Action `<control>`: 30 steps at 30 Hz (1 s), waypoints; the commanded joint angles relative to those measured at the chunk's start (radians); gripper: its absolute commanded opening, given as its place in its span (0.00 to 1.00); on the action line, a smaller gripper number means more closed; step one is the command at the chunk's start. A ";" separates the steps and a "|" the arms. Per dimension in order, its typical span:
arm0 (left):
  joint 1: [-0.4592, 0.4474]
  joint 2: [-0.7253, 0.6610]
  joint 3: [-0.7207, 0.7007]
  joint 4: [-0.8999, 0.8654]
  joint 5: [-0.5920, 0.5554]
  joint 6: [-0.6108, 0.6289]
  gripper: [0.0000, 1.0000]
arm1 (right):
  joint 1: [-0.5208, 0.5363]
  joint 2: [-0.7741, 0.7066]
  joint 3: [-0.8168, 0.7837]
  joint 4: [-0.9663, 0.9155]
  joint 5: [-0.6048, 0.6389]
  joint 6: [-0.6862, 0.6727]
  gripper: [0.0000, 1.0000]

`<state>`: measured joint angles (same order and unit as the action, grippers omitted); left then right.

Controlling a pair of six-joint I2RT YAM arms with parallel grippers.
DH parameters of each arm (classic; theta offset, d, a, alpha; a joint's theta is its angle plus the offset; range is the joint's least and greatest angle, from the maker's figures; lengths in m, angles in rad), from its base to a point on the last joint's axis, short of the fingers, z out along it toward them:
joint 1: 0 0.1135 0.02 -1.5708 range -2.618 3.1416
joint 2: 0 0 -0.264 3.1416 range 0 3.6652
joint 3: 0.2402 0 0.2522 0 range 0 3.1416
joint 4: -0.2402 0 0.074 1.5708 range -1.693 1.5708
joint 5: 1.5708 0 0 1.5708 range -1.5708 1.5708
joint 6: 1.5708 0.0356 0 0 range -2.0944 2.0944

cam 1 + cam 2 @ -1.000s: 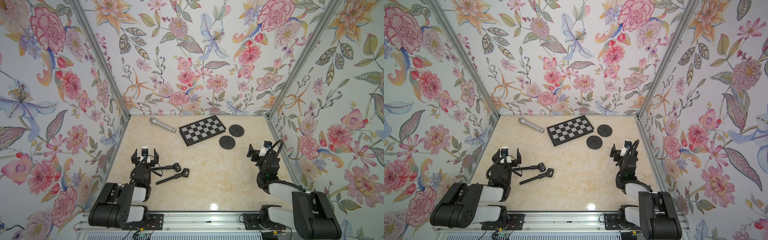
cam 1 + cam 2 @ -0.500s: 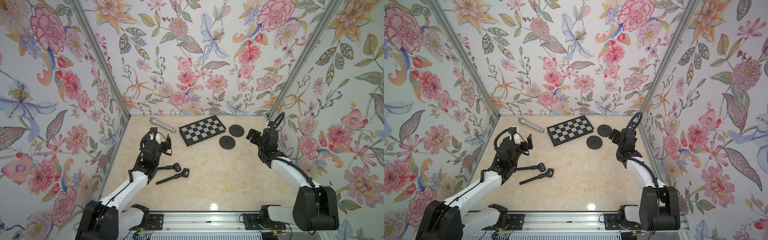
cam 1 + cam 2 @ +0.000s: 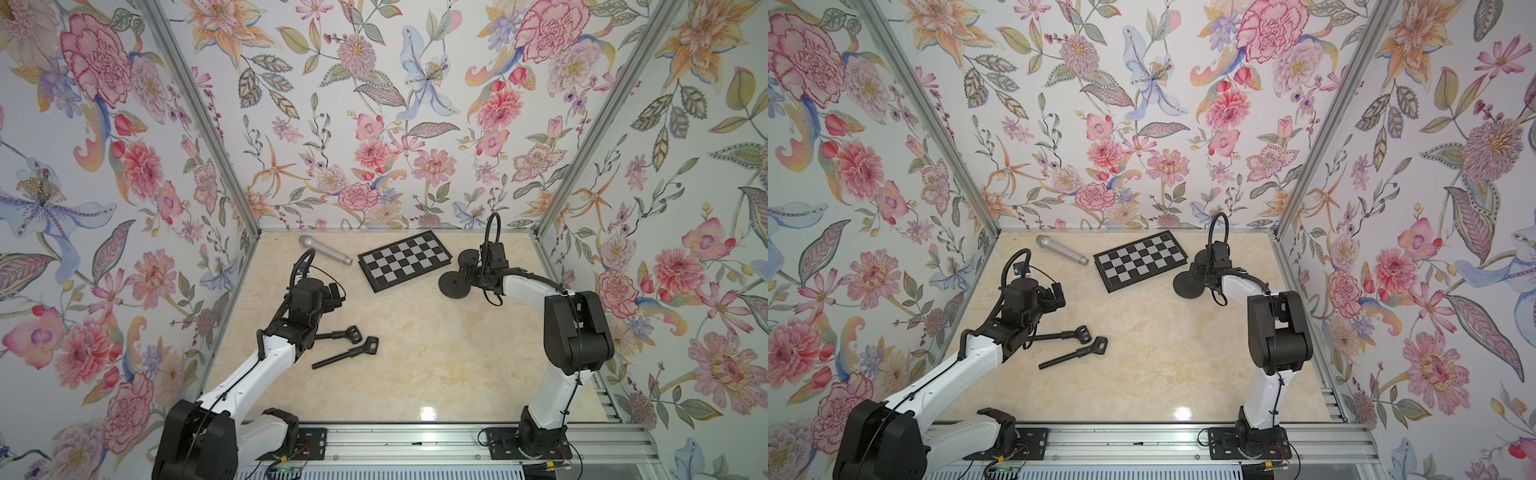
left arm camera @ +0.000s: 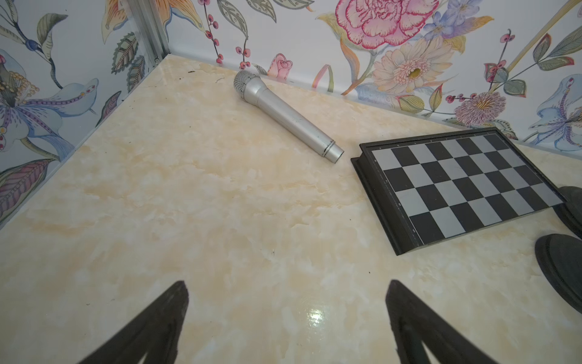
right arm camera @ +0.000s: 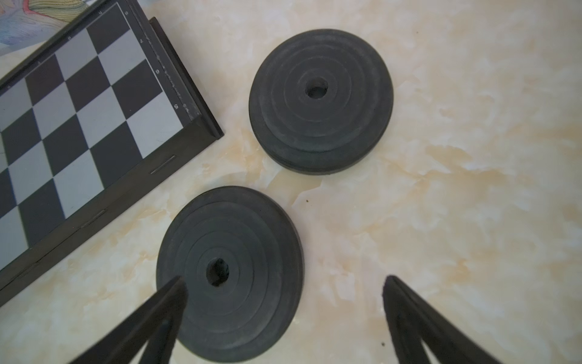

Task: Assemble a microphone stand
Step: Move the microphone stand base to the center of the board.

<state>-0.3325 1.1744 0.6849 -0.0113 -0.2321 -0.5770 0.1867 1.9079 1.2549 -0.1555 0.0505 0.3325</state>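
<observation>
Two pairs of jaws, both spread wide and both empty. The right jaws hang over the nearer round base [image 5: 230,274]. One tip shows in front of its rim, the other in front of bare worktop [image 5: 441,189]; whether they touch the base I cannot tell. The second round base [image 5: 321,101] lies just beside the first, not touching it, and both are near a corner of the chessboard [image 5: 78,110]. The left jaws are over bare worktop with nothing between them. Farther out, the silver microphone [image 4: 283,116] lies flat near the back wall, its tail end toward the chessboard. In a top view, the nearer stand rod [image 3: 345,354] and the farther stand rod [image 3: 336,334] lie side by side at the left arm [image 3: 274,353], well apart from the bases.
</observation>
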 commanded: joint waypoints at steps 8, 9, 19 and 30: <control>-0.169 0.001 -0.093 0.228 0.023 0.042 0.99 | 0.009 0.100 0.087 -0.162 -0.051 -0.019 0.95; -0.192 0.001 -0.121 0.273 0.002 0.056 0.99 | 0.010 0.103 0.085 -0.169 -0.053 -0.020 0.95; -0.260 -0.008 -0.245 0.579 -0.066 0.216 0.99 | -0.004 0.239 0.205 -0.273 -0.019 -0.053 0.91; -0.260 -0.009 -0.231 0.533 -0.111 0.194 0.99 | 0.010 0.258 0.242 -0.345 -0.021 -0.093 0.89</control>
<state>-0.5838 1.1732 0.4473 0.5365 -0.2981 -0.3740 0.1905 2.1105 1.5047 -0.3775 0.0181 0.2825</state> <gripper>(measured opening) 0.989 0.892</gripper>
